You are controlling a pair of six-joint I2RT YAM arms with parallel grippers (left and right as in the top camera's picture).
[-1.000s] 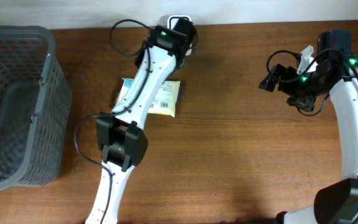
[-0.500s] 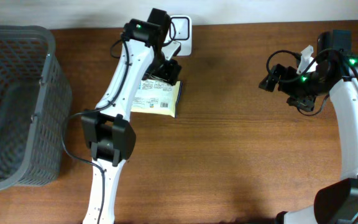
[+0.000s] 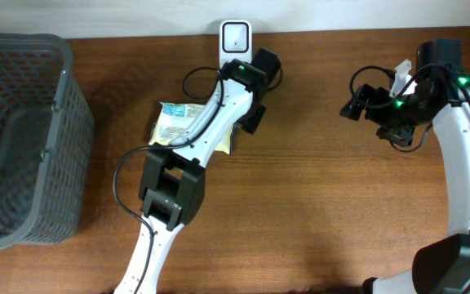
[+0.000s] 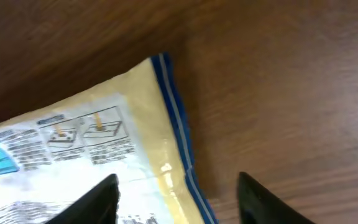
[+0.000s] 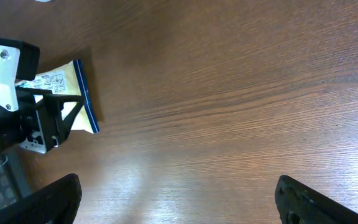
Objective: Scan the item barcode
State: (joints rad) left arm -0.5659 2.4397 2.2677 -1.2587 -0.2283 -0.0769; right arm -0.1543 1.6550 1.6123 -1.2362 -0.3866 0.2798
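Observation:
The item, a flat yellow-and-white snack packet (image 3: 172,122) with a blue-striped edge (image 4: 173,112), lies on the wooden table, printed side up. In the right wrist view the packet (image 5: 73,78) shows at the far left. A white barcode scanner (image 3: 235,37) stands at the table's back edge. My left gripper (image 3: 251,118) hovers over the packet's right edge. In its own view the left gripper (image 4: 179,202) is open, one finger over the packet and the other over bare wood. My right gripper (image 3: 354,106) is off to the right, and in its wrist view the right gripper (image 5: 179,199) stands wide open with nothing in it.
A grey mesh basket (image 3: 55,139) stands at the table's left end. The left arm's forearm (image 3: 206,135) lies across part of the packet. Bare wooden tabletop (image 3: 325,204) stretches between the two arms.
The left gripper left the scanner, swung around and now sits over the packet's right edge with its jaws opened. The scanner is uncovered. The right arm has not moved.

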